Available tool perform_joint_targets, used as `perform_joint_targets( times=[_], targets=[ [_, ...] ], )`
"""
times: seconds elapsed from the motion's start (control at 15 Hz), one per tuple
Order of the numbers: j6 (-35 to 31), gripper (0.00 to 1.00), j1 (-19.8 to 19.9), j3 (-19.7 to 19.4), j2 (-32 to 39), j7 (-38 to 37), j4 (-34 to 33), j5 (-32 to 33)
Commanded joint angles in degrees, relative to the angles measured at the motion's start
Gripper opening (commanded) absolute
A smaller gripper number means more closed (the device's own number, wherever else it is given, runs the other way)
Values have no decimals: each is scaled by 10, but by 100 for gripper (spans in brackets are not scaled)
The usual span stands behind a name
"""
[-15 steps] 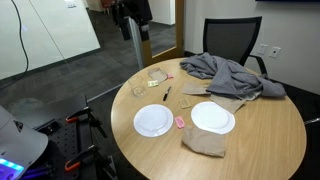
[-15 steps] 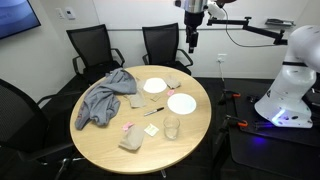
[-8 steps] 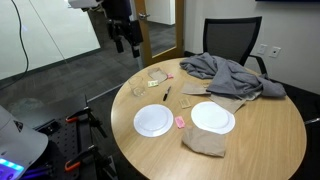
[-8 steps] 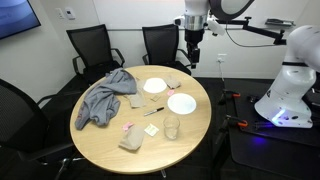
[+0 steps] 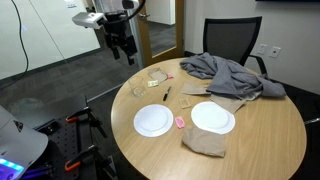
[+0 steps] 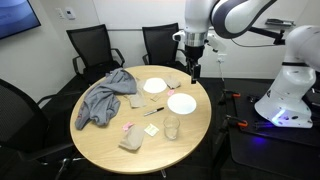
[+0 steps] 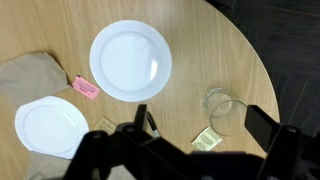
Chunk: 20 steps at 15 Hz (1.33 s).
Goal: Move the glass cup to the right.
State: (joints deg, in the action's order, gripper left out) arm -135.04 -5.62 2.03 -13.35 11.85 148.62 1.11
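The glass cup (image 5: 136, 85) is a small clear tumbler standing upright on the round wooden table near its edge; it also shows in an exterior view (image 6: 172, 127) and in the wrist view (image 7: 225, 112). My gripper (image 5: 122, 48) hangs well above the table's edge, apart from the cup, and shows too in an exterior view (image 6: 194, 72). In the wrist view the gripper (image 7: 200, 125) has its dark fingers spread wide and holds nothing; the cup lies below, close to one finger.
Two white plates (image 5: 153, 121) (image 5: 212, 117) lie mid-table, with a pink item (image 5: 179, 122) between them. A pen (image 7: 147, 122) and a paper tag (image 7: 207, 139) lie near the cup. A grey cloth (image 5: 230, 72) and a tan cloth (image 5: 205, 142) lie further off. Office chairs (image 6: 88, 45) stand around the table.
The arm has come down and swung towards the table's edge near the cup. The cup and the other things have not moved.
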Motion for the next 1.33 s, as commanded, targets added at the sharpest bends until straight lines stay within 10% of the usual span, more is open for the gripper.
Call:
perform_joint_targets(
  times=[0.0,0.8,1.27],
  targets=[
    [-60,100,-15,16,18,-27,21,-28],
    [-263,100,-36,63,194,-118,2,-39],
    [-342,100,-68,26,310,-207,-44,43]
  ],
)
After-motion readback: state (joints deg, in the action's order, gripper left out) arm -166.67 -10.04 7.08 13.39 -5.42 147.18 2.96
